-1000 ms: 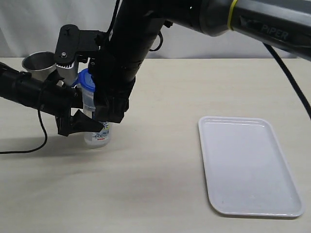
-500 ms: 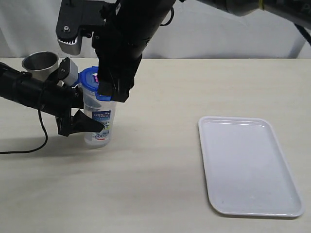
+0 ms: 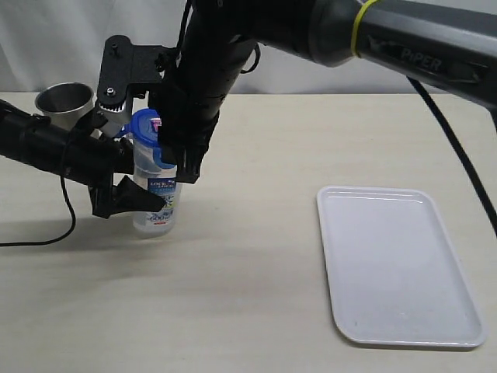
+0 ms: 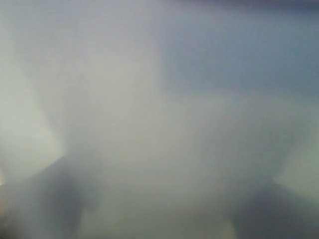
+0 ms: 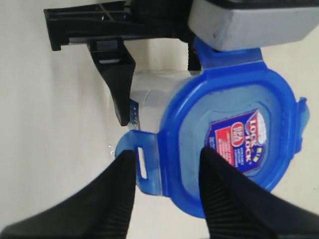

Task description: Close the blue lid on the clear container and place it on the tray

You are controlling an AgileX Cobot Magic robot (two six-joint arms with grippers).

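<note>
Start with the wide pale surface (image 3: 256, 303), and the white tray (image 3: 392, 264) lying toward its front right corner with nothing on it, so the placing half of the job is not yet done. Over on the left side, well apart from the tray, the clear container (image 3: 165, 203) stands upright, with a steel cup (image 3: 62, 97) just behind it near the far left corner. The left hand (image 3: 140, 167) reaches in from the left edge and looks clamped around the container's body, one finger on each side; its own wrist view is a blur and adds nothing. On top sits the blue lid (image 5: 189, 134), over the mouth, though the exterior view shows it a touch tilted. The right hand (image 5: 167, 155) comes down from above, its fingers apart and straddling one snap tab (image 5: 142, 164); I cannot tell whether they press on it. That tab flares outward, so my read is the lid is on but not latched. Left to do: snap the tabs, carry the container across, and set it on the tray.
</note>
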